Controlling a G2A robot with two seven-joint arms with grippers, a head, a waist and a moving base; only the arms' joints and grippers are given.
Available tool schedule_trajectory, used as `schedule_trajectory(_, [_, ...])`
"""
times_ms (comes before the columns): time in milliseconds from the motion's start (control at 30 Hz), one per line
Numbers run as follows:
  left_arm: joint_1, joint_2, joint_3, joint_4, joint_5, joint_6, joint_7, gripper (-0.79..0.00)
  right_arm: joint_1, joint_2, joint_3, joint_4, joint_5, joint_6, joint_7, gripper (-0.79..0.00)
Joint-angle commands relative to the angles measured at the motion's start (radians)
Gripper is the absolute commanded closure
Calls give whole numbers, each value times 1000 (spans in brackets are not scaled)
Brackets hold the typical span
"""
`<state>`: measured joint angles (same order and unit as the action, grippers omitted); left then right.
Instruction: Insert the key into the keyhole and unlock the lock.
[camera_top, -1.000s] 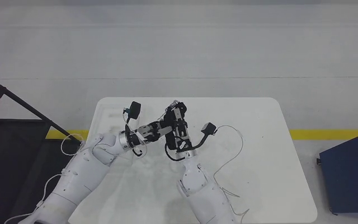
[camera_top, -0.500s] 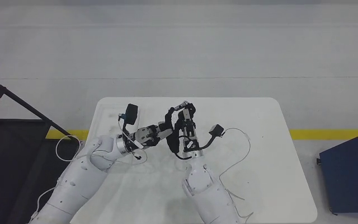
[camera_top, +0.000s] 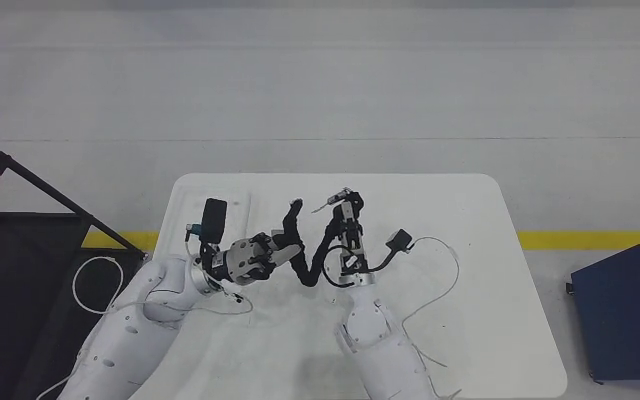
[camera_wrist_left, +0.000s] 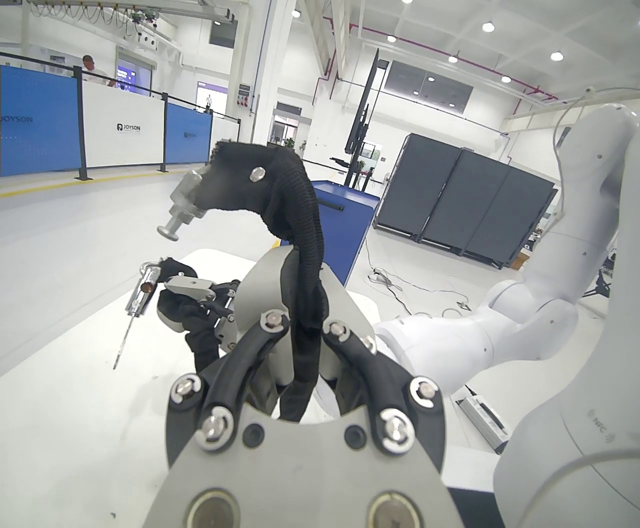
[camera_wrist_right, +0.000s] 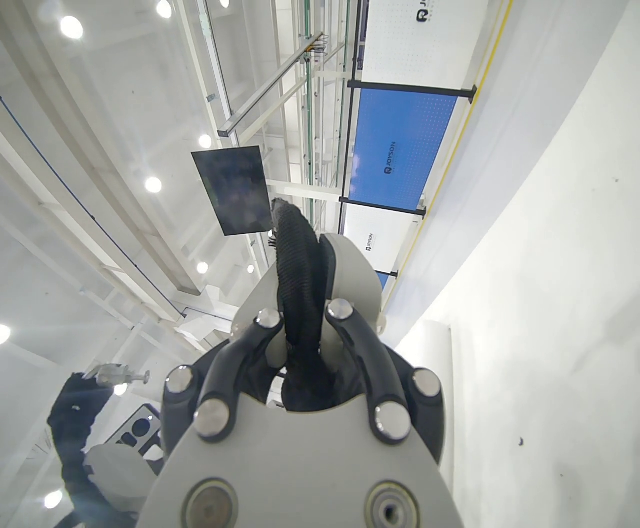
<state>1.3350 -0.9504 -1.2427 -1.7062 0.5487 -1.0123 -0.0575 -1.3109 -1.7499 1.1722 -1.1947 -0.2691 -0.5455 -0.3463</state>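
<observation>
Where the left gripper (camera_wrist_left: 305, 280) is clamped shut on the black-sleeved cable lock (camera_wrist_left: 295, 200), its metal end (camera_wrist_left: 182, 205) stands raised above the white table (camera_top: 470, 300); the right gripper (camera_wrist_right: 300, 265) pinches the sleeve tight (key blade angled down), near that end, not touching.

Mid-surface, the left tool (camera_top: 287, 246) and right tool (camera_top: 345, 207) stand close together. A black fabric-sleeved cable lock (camera_top: 311, 274), clamped in the left, loops between them. A thin silver key (camera_wrist_left: 145, 290) juts from the lock cylinder by the right's pinch. A thin white cable (camera_top: 456, 266) trails beside the right arm. Passage lies over the white rounded surface (camera_top: 500, 330) at its far edge and right side.
</observation>
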Motion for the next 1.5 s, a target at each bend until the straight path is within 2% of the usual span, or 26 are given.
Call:
schedule_trajectory(0, [30, 7, -16, -23, -3, 0, -24, 0, -12, 3, 9, -13, 1, 1, 1, 0])
schedule_trajectory(200, [116, 25, -59, -57, -56, 27, -128, 0, -39, 13, 34, -51, -6, 10, 17, 0])
schedule_trajectory(333, [110, 38, -27, -18, -233, 175, -340, 0, -56, 21, 49, -80, -33, 25, 38, 0])
schedule_trajectory(467, [22, 40, 22, 43, -414, 367, -570, 0, -86, 30, 66, -121, -57, 47, 66, 0])
schedule_trajectory(567, [-57, 28, 83, 115, -462, 444, -667, 0, -107, 36, 71, -143, -55, 68, 94, 0])
schedule_trajectory(633, [-133, 14, 131, 197, -497, 514, -707, 0, -119, 39, 73, -150, -54, 76, 105, 0])
schedule_trajectory(767, [-275, -27, 254, 331, -455, 592, -728, 0, -129, 42, 73, -158, -55, 85, 111, 0])
schedule_trajectory(867, [-344, -59, 336, 408, -432, 612, -716, 0, -134, 44, 74, -161, -41, 100, 111, 0])
schedule_trajectory(1000, [-411, -95, 409, 486, -431, 615, -707, 0, -134, 47, 74, -162, -41, 111, 112, 0])
schedule_trajectory(1200, [-473, -137, 478, 561, -419, 606, -677, 0, -133, 50, 73, -159, -36, 129, 112, 0])
schedule_trajectory(1233, [-481, -143, 486, 573, -406, 614, -658, -86, -134, 51, 73, -159, -36, 129, 112, 0])
schedule_trajectory(1267, [-487, -149, 494, 579, -395, 619, -641, -252, -135, 51, 73, -160, -34, 130, 111, 0])
schedule_trajectory(1300, [-492, -155, 502, 578, -383, 615, -628, -591, -136, 52, 73, -160, -32, 132, 110, 0])
schedule_trajectory(1333, [-494, -159, 505, 579, -384, 610, -614, -785, -137, 53, 74, -161, -30, 133, 109, 0])
schedule_trajectory(1467, [-501, -165, 495, 577, -376, 611, -583, -785, -142, 55, 75, -157, -22, 145, 108, 0])
